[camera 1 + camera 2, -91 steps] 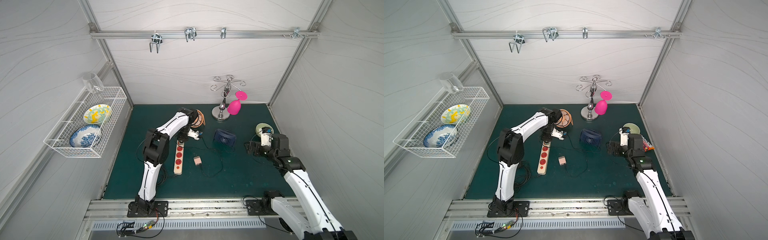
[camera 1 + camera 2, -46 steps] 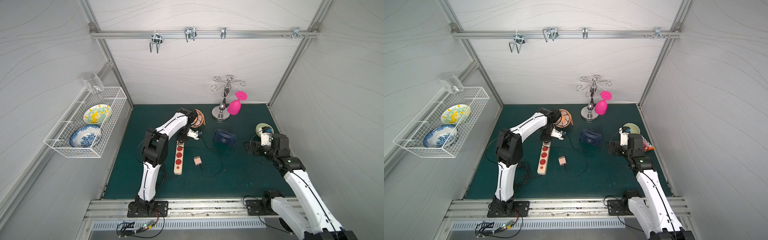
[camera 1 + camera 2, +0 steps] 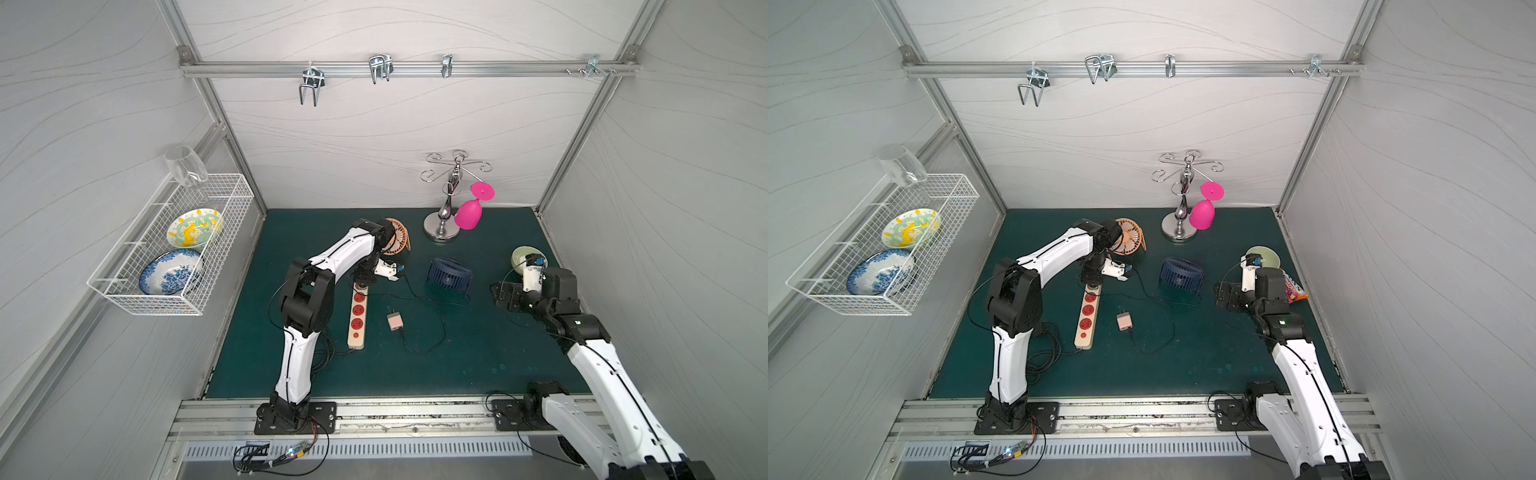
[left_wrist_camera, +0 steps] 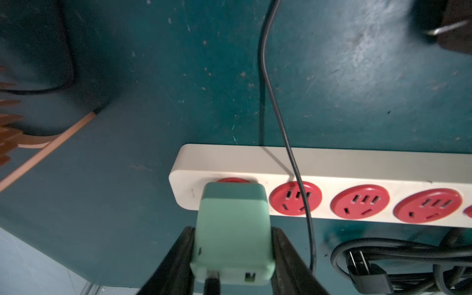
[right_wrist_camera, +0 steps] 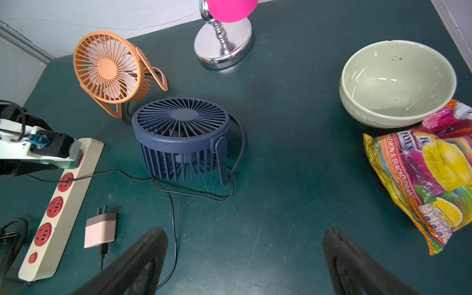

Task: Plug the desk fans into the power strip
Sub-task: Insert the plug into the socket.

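While pinching mint-green charger (image 4: 233,237) at twelve-o'clock socket of power strip (image 4: 357,166) with left gripper (image 4: 233,231), holding right gripper (image 5: 245,235) agape, three o'clock.

loose adapter (image 3: 394,321) lies just beside the power strip (image 3: 358,318).
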Available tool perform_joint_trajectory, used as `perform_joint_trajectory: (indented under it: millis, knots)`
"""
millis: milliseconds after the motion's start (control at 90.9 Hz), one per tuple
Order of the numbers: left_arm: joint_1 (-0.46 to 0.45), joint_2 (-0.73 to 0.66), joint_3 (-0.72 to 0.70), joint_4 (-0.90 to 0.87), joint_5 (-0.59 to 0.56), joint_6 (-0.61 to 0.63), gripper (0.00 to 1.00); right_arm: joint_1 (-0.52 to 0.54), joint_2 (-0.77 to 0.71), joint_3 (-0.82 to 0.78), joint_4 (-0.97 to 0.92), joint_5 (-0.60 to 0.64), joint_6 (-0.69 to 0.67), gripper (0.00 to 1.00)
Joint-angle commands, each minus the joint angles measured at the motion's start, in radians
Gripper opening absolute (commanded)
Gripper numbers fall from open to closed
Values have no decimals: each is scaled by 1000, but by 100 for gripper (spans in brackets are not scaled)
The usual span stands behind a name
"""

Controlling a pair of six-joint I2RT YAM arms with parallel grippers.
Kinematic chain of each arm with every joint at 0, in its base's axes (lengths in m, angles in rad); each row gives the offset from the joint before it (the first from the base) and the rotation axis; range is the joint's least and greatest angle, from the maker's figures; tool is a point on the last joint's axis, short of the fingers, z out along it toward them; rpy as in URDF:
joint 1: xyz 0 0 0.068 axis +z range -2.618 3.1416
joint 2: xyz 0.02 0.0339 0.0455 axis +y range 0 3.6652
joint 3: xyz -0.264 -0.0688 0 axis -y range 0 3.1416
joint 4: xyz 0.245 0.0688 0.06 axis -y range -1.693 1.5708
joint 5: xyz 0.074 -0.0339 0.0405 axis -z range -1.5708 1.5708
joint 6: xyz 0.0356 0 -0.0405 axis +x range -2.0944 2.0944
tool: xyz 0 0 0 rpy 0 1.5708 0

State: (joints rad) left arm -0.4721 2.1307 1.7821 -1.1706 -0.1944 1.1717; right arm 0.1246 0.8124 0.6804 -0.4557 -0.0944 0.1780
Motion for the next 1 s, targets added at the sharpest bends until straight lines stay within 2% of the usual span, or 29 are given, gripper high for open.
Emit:
perform_joint_trajectory:
  millis: [0,99,143,253,330,462,682,847,990]
  knots:
    - [-3,157,-12,71,115,13,0,8,-22,-8,0,55,58,99]
    - [-11,163,51,46,126,-2,7,7,-21,5,-27,80,113,95]
    - [-14,155,55,44,137,-5,14,6,-16,13,-39,88,132,97]
    - [-20,126,42,59,141,-8,32,5,-14,29,-70,107,173,99]
    - [-20,98,31,63,147,-19,40,3,-16,53,-100,140,210,99]
    - [-24,34,-4,73,158,-18,55,3,-13,88,-128,127,198,99]
    - [-28,-84,1,52,188,-30,74,3,-11,129,-180,113,200,99]
    - [-28,-178,6,51,194,-47,80,7,-5,166,-217,79,213,99]
    - [-25,-285,4,71,260,-136,86,36,32,224,-274,68,244,99]
